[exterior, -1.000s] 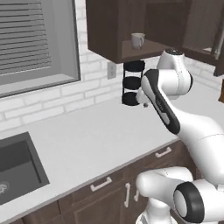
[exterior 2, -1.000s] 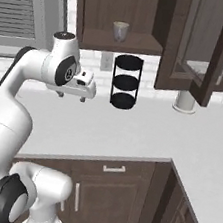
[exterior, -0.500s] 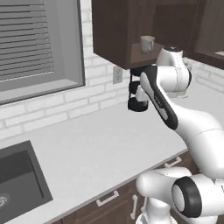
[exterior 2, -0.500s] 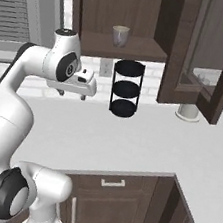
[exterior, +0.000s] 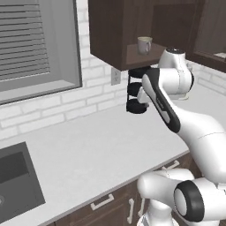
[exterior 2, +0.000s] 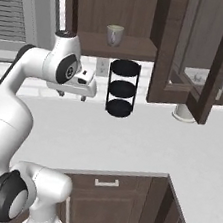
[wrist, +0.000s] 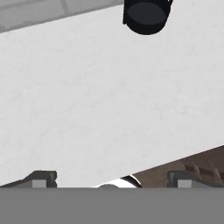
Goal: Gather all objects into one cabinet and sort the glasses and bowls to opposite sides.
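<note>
The mug (exterior 2: 114,35) stands upright on the bottom shelf of the open cabinet (exterior 2: 123,14), near the shelf's front edge. Directly below it a black three-tier rack (exterior 2: 122,88) stands on the worktop (exterior 2: 145,139) against the brick wall. The jaws are spread wide and empty; the gripper (exterior 2: 77,92) hangs above bare worktop, left of the rack and apart from it.

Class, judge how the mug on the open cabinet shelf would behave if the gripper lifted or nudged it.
The mug looks rigid and probably ceramic, so likely breakable. Standing upright on a flat base, it should slide rather than roll. Its side handle may make it turn when pushed.
</note>
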